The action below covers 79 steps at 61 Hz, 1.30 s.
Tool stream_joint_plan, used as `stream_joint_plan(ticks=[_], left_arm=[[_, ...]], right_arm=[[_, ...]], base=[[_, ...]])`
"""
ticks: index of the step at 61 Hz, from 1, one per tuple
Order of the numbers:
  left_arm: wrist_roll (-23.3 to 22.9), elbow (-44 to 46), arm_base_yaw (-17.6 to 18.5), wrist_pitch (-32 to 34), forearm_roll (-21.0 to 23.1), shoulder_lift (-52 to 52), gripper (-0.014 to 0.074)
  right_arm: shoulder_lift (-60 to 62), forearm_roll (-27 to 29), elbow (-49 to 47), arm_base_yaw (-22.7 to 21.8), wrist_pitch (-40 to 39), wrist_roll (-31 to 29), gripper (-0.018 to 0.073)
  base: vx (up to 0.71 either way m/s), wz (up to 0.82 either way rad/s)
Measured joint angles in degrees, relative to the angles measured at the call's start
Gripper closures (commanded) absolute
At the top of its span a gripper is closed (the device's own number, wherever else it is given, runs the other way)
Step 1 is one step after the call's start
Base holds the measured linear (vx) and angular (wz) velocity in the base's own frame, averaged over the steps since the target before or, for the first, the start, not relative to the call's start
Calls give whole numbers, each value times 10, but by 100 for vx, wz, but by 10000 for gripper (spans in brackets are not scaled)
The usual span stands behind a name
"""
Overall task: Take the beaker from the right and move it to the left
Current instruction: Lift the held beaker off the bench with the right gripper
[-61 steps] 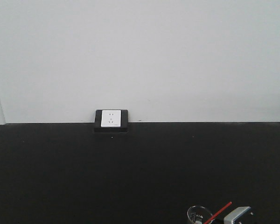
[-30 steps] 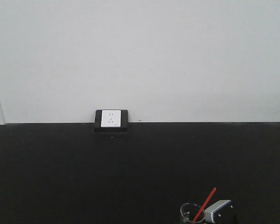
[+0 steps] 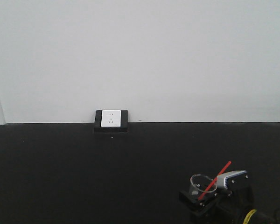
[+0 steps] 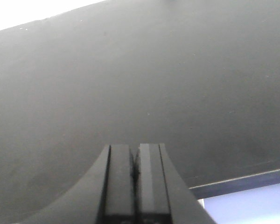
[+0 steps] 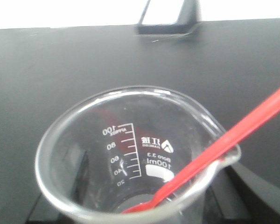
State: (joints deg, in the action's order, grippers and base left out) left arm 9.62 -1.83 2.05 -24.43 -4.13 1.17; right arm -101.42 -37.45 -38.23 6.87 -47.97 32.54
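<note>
Beaker [image 5: 130, 154] seemingly held, right jaws mostly hidden, base cropped

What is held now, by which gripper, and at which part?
The right gripper holds the beaker around its lower body, below the rim; the left gripper, shut, holds nothing.

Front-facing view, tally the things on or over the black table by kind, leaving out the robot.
Glass beaker: 1
Red stirring stick: 1
Power socket: 1
Total: 3
</note>
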Motion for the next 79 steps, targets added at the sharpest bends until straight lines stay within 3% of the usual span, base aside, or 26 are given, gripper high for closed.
stream_joint_plan(ticks=[37, 55, 79], left_arm=[[0, 0, 0, 0, 0, 0, 603], [0, 0, 0, 0, 0, 0, 603], [0, 0, 0, 0, 0, 0, 603]], right_arm=[[507, -108, 10, 1, 469, 208, 563], [618, -108, 53, 1, 512, 213, 563], [626, -108, 62, 1, 518, 213, 563]], base=[[0, 0], [0, 0], [0, 0]])
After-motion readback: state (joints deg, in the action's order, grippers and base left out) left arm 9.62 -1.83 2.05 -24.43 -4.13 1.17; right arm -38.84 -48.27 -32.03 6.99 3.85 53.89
